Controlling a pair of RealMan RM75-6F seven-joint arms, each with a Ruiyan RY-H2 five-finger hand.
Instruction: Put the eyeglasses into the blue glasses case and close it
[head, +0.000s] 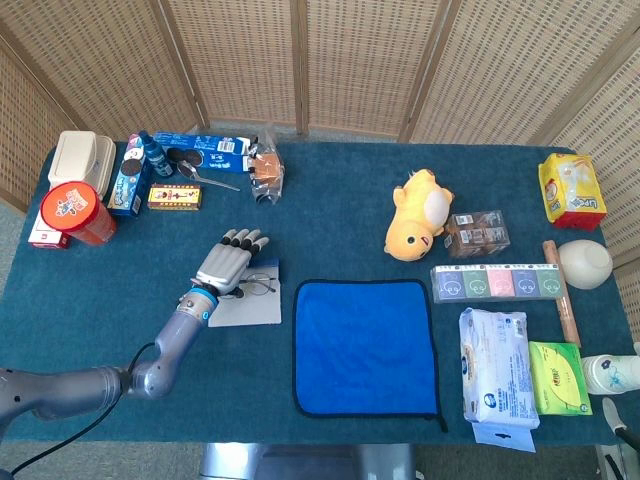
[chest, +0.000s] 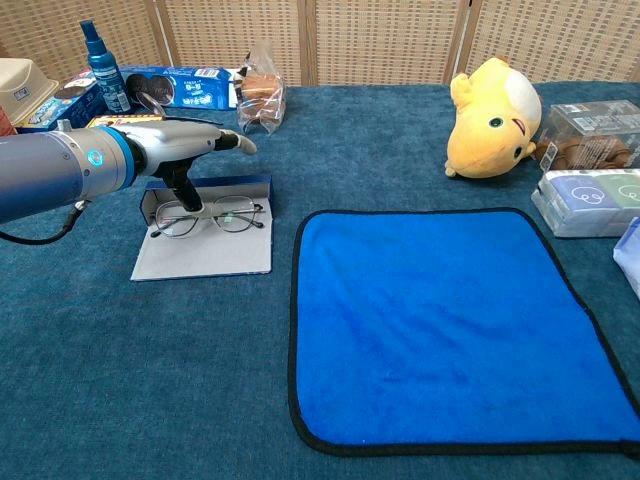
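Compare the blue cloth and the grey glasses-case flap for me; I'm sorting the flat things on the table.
The blue cloth is bright blue with a dark edge; the grey case flap is pale grey with a blue wall behind. The cloth is much larger. The cloth lies bare; the flap carries the eyeglasses, with the left hand over them. Both lie flat on the table.
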